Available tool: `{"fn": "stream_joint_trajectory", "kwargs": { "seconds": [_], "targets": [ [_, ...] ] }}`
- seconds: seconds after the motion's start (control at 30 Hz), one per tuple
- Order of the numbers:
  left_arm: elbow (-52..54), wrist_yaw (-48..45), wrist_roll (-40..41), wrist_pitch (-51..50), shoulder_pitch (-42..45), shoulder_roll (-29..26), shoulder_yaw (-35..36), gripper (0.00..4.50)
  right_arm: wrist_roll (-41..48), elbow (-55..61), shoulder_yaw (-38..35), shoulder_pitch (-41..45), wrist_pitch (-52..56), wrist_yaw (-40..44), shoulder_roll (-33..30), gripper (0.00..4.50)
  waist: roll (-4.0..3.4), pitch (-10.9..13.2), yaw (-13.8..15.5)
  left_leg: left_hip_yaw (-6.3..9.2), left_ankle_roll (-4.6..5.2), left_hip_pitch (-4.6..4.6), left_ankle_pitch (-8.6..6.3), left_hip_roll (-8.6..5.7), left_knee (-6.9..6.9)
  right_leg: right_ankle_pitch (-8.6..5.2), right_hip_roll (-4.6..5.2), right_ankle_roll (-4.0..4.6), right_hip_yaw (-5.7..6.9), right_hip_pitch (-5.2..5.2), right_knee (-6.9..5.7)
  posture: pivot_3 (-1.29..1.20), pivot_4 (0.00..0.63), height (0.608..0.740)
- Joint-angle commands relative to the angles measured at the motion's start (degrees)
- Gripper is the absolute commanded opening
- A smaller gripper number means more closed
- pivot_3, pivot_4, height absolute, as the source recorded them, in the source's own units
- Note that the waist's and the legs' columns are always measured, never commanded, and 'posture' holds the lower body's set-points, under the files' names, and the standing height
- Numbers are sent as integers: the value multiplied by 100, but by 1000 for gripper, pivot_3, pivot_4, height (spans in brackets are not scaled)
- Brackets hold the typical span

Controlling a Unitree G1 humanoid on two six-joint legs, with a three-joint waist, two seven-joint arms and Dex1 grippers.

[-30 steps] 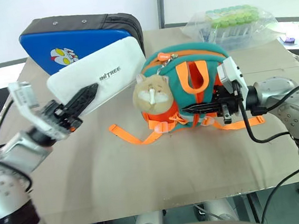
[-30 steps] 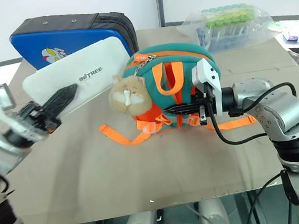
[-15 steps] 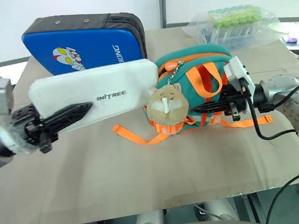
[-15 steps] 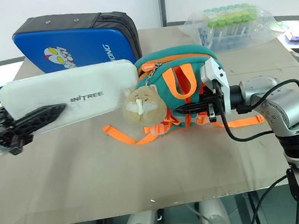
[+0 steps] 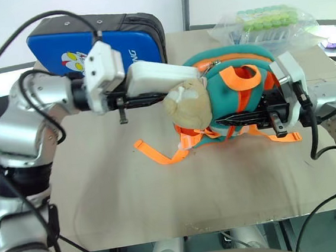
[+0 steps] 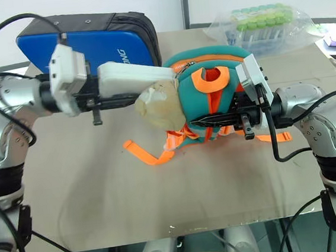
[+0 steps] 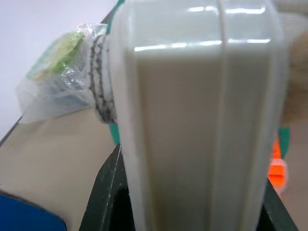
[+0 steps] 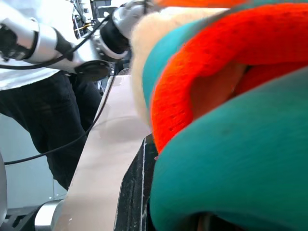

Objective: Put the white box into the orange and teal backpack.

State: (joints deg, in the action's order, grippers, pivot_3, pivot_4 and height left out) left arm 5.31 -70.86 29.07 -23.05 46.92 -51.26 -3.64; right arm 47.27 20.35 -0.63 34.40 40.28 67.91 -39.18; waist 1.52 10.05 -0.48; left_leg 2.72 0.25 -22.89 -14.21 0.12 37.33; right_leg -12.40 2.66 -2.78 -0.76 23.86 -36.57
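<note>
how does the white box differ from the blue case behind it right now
The white box is slim, plain white and held off the table in the left tool; the blue case is much bigger, padded, with a cartoon print, and stands on the table. The box lies level, its far end at the backpack; the case stands on edge, untouched. Both are flat with rounded corners.

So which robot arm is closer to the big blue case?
The left. Its end effector, holding the white box, sits just in front of the blue case. The right end effector is farther away, gripping the backpack.
</note>
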Motion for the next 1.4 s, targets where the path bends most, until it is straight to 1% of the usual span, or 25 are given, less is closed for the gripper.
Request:
{"fn": "stream_joint_trajectory", "kwargs": {
  "seconds": [0.03,0.07,0.1,0.2,0.27,0.3,0.37,0.43,0.47,0.5,0.53,0.57,0.6,0.7,0.77,0.8,0.9,1.0,1.07,1.1,1.13,1.23,1.33,1.37,1.4],
  "targets": [
    [-549,-465,-489,416,572,133,-361,1051,206,263,-293,24,-168,29,-38,63,-1,0,-19,0,0,-1,0,0,0,0,0,0,0,0,-1,0,150,740],
    [-629,-453,-539,181,682,267,-533,1051,201,258,-285,33,-187,-19,-2,63,-1,0,-22,0,0,0,0,-1,-1,-1,0,0,1,0,-1,0,150,740],
    [-636,-433,-678,154,729,502,-796,1051,219,277,-282,28,-196,-96,54,63,-1,0,-24,-1,0,0,0,-1,-1,-1,0,-1,1,0,-1,0,150,740],
    [-705,120,-1038,-177,746,1428,-1360,1051,200,361,-255,5,-227,-343,201,63,-1,0,14,0,0,0,0,-3,7,-1,2,-3,0,-5,-5,0,150,740],
    [-840,312,-1386,-135,659,1689,-1539,1051,198,402,-255,-1,-191,-482,268,63,5,4,12,6,1,-2,0,-5,19,0,4,-4,4,-10,-8,0,150,740],
    [-907,445,-1529,-33,573,1749,-1529,1838,165,432,-271,-21,-174,-624,312,0,4,4,-5,5,1,-4,0,-5,21,0,3,-4,0,-9,-9,0,150,740],
    [-970,647,-1644,80,453,1792,-1405,2307,73,466,-274,-53,-190,-840,370,0,4,4,-65,0,0,4,0,-3,18,0,3,-4,-9,-6,-15,0,150,740],
    [-824,1044,-1118,-410,391,1868,-637,3169,-200,455,-231,-84,-278,-1180,412,0,1,3,-73,4,1,16,0,0,8,-1,-1,-2,-9,-5,-22,0,150,740],
    [-734,1078,-841,-685,342,1794,-291,3566,-269,444,-220,-97,-296,-1284,427,0,1,4,-76,6,1,17,0,2,7,-1,-3,-1,-7,-5,-24,0,150,740],
    [-665,1083,-669,-878,310,1740,-83,4153,-302,435,-216,-104,-302,-1339,438,0,1,4,-76,11,1,11,0,7,9,-1,-8,-1,-3,3,-28,0,150,740],
    [-518,901,-197,-1348,190,1550,260,4468,-359,414,-190,-104,-309,-1413,456,0,1,4,-101,12,0,10,0,8,9,0,-10,-1,-3,4,-29,0,150,740],
    [-349,691,406,-2022,8,1250,695,4468,-429,388,-153,-106,-350,-1457,481,0,1,4,-114,12,1,10,0,9,9,0,-11,-1,-4,6,-31,0,150,740],
    [-226,577,835,-2505,-113,1047,991,4468,-476,366,-132,-107,-381,-1483,495,0,2,4,-172,12,0,9,0,9,9,0,-11,-1,-4,6,-31,0,150,740],
    [-176,742,2215,-4169,-440,510,2121,4468,-558,284,-51,-77,-398,-1484,528,0,0,6,-201,22,0,12,0,17,5,-1,-9,-2,-18,11,-28,0,150,740],
    [-94,788,2957,-5051,-669,270,2586,4468,-596,192,-10,-23,-405,-1439,546,0,0,6,-181,29,0,8,0,16,7,-1,-5,-3,-11,9,-23,0,150,740],
    [86,803,3271,-5310,-859,225,2713,4468,-615,153,14,7,-400,-1434,562,0,0,6,-169,29,0,9,0,14,7,-3,1,-6,-10,8,-24,0,150,740],
    [403,1588,3965,-5681,-955,671,2916,4468,-688,72,103,64,-410,-1351,554,0,1,6,-69,36,0,11,0,7,17,-5,18,-10,-2,-8,-24,0,150,740],
    [684,2513,4074,-5672,-903,1274,2723,4468,-744,35,186,85,-416,-1303,542,0,4,5,5,52,0,12,1,3,31,-4,19,-10,7,-21,-21,0,150,740],
    [705,3298,4231,-5559,-710,1884,2650,4468,-765,89,220,68,-400,-1317,543,0,4,5,7,57,-1,17,1,2,35,-3,18,-9,8,-24,-26,0,150,740],
    [694,3595,4333,-5519,-638,2105,2655,4468,-773,110,227,62,-389,-1329,550,0,4,5,8,58,-1,18,2,0,37,-2,16,-8,8,-25,-28,0,150,740],
    [644,3922,4624,-5511,-544,2326,2668,4468,-802,152,236,42,-386,-1338,532,0,5,5,4,60,-2,18,2,0,40,-1,15,-7,9,-25,-31,0,150,740],
    [650,4448,4724,-5541,-438,2562,2501,4468,-843,242,216,-22,-335,-1416,505,0,5,4,-39,58,-2,18,2,-2,41,-1,12,-6,5,-23,-32,0,150,740],
    [650,4518,4803,-5565,-439,2493,2335,3673,-848,304,162,-82,-285,-1571,519,0,4,4,-46,51,-3,23,2,-4,38,-1,7,-5,-4,-21,-33,0,150,740],
    [651,4512,4840,-5555,-444,2465,2300,3174,-838,325,143,-101,-271,-1616,521,0,4,4,-39,52,-4,21,2,-4,35,-1,7,-5,-2,-20,-33,0,150,740],
    [622,4539,4873,-5494,-426,2452,2322,2812,-805,346,100,-119,-242,-1687,535,0,4,4,-31,52,-4,20,3,-5,33,-1,8,-5,-1,-19,-32,0,150,740]
  ]
}}
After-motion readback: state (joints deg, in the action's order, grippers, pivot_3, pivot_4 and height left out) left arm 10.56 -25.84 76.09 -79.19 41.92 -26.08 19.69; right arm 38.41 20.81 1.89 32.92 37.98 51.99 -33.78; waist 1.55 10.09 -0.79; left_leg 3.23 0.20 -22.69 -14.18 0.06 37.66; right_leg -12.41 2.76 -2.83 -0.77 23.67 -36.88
